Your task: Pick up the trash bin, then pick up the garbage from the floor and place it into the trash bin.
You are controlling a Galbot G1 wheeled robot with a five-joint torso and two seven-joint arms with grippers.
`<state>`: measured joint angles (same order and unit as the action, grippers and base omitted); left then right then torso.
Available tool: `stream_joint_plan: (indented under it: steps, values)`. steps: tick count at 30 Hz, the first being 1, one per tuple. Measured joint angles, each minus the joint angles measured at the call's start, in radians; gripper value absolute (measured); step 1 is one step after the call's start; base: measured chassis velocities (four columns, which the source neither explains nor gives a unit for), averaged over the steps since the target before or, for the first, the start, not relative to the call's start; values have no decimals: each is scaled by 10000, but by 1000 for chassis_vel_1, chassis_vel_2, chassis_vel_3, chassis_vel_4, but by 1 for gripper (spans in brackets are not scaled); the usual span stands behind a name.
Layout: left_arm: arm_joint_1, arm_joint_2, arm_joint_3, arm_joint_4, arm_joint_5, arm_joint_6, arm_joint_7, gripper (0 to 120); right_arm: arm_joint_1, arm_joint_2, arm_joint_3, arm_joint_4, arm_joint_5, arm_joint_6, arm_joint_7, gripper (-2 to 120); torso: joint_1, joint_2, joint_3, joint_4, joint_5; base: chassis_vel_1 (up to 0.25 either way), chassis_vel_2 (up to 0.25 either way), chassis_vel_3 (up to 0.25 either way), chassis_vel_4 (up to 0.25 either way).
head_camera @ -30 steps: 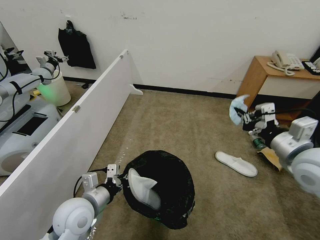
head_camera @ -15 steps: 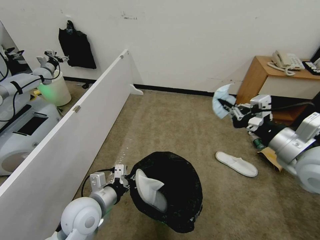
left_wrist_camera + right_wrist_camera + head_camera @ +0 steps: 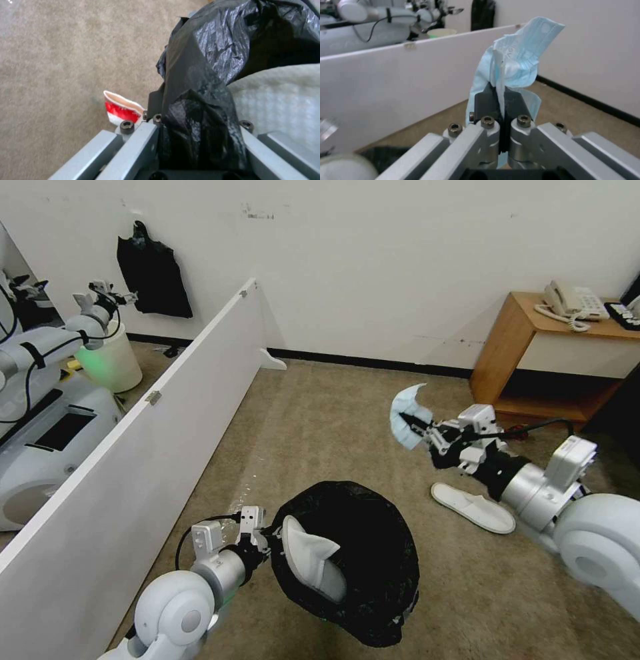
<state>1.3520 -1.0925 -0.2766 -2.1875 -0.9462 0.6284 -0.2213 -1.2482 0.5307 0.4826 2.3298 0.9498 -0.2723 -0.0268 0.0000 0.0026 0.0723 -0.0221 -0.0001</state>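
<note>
Your left gripper (image 3: 267,540) is clamped on the bagged rim of the trash bin (image 3: 373,580), held off the carpet with a white slipper (image 3: 313,567) inside; your right gripper (image 3: 423,430) pinches a blue face mask (image 3: 405,415) above the floor, beyond the bin

We stand on a tan carpet (image 3: 347,413) that meets a scuffed white wall (image 3: 373,260) at a black baseboard (image 3: 360,361). At ten o'clock a white partition board (image 3: 167,400) runs away from us. At two o'clock a wooden side table (image 3: 527,340) carries a beige telephone (image 3: 570,303). Light is even.
</note>
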Motion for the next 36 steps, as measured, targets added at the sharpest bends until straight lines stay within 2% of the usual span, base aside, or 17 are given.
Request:
stream_joint_plan:
  steps: [12,22,36]
  values:
    - [-339,-201,59,65,36,103,-67,4,31,97,-1034,-184,-773,-28,-653,0,0,0,0,1,0,0,0,0,0]
    - [-883,-705,378,391,194,198,-191,4,22,177,-1560,-229,-1111,-73,-953,0,0,0,0,0,0,0,0,0,0]
    - [-627,-868,265,362,310,222,-146,4,66,372,-2051,-451,-1368,-82,-1154,0,0,0,0,1,0,0,0,0,0]
